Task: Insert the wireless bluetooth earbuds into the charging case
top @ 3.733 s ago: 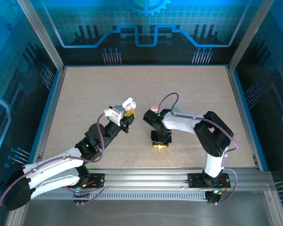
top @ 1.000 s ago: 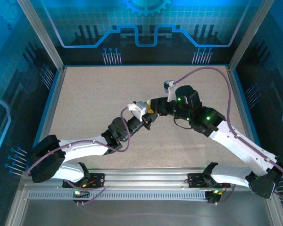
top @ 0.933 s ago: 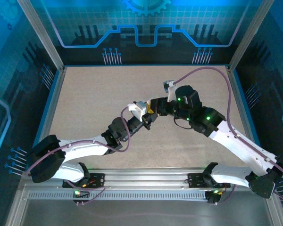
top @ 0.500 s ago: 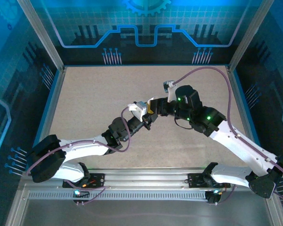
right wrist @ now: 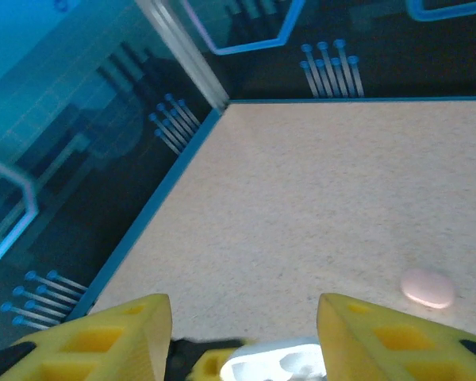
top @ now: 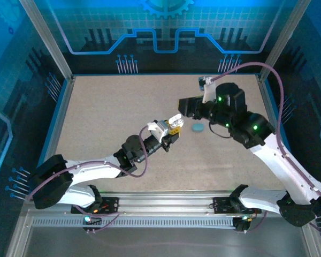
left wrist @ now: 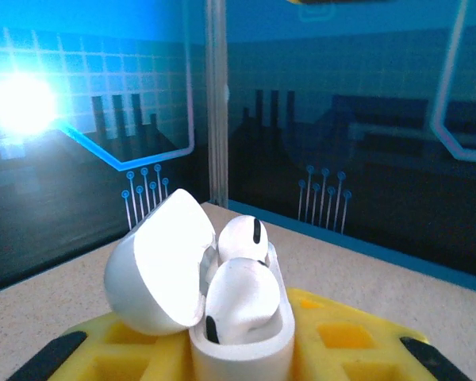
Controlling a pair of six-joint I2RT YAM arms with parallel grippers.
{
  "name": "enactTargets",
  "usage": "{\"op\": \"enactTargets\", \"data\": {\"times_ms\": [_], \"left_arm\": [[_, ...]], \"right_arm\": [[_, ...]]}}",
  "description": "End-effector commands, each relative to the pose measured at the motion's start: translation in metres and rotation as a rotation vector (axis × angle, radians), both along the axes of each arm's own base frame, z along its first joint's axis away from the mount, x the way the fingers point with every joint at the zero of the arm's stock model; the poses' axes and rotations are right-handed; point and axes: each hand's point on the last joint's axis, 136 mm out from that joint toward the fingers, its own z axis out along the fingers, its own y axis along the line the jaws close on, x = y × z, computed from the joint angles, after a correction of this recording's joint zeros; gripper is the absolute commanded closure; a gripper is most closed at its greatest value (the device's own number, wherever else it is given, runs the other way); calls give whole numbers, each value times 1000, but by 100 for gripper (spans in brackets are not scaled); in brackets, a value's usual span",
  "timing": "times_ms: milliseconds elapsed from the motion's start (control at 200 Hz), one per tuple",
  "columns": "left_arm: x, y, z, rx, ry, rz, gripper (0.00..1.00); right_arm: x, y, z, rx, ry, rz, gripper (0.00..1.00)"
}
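Note:
In the left wrist view the white charging case (left wrist: 242, 353) stands upright with its lid (left wrist: 155, 266) hinged open to the left. Two white earbuds (left wrist: 242, 238) (left wrist: 238, 298) sit in its wells. My left gripper (left wrist: 238, 341) is shut on the case, a yellow finger (left wrist: 357, 337) on each side. From above, the case (top: 175, 119) rides on the left gripper (top: 172, 127) at mid-table. My right gripper (top: 182, 104) hangs open up and to the right of it, apart from the case. Its yellow fingers (right wrist: 131, 333) hold nothing, and the case (right wrist: 289, 365) shows low between them.
A teal round case (top: 197, 127) lies on the table just right of the held case. A pink pebble-like case (right wrist: 427, 287) lies on the board in the right wrist view. Blue-edged walls ring the table (top: 107, 107).
The right gripper has pulled back up and to the right from the case and opened. The left gripper has shifted slightly right with the case. The teal case has come into sight.

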Motion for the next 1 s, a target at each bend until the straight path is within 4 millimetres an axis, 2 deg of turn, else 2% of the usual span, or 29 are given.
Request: {"op": "enactTargets", "data": {"times_ms": [0,230,435,715,996], "left_arm": [[-20,-1,18,40,-109,-75,70],[-30,0,24,72,-158,-112,70],[-29,4,30,57,-162,-96,70],[-20,12,29,32,-125,-53,70],[-21,11,24,30,-94,-68,71]], "right_arm": [[7,-6,-38,-89,183,35,48],[8,20,-74,-181,388,211,49],[-3,29,-86,-203,441,314,51],[-24,19,-94,-239,451,357,52],[-14,1,-92,-221,420,247,51]]}}
